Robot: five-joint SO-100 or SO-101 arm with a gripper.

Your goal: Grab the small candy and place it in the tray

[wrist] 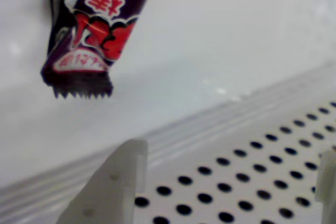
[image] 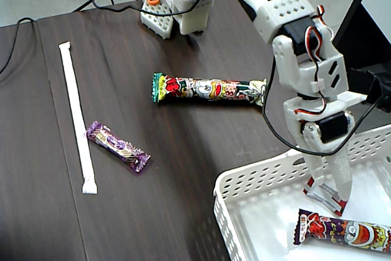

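My gripper (image: 327,191) hangs inside the white perforated tray (image: 256,175) at the lower right of the fixed view. The small candy (image: 327,200), cream-white with red ends, sits right at the fingertips on the tray floor. I cannot tell whether the fingers touch it. In the wrist view the two fingers (wrist: 113,182) stand wide apart with nothing between them. The gripper (wrist: 231,153) there is open over the tray's perforated wall (wrist: 262,182). The candy does not show in the wrist view.
A dark purple cartoon-printed snack stick (image: 342,231) lies in the tray by the gripper, and its end shows in the wrist view (wrist: 89,40). On the dark table lie a colourful snack stick (image: 211,88), a purple foil candy (image: 117,145) and a long white strip (image: 76,114). The arm's base (image: 177,4) stands at the back.
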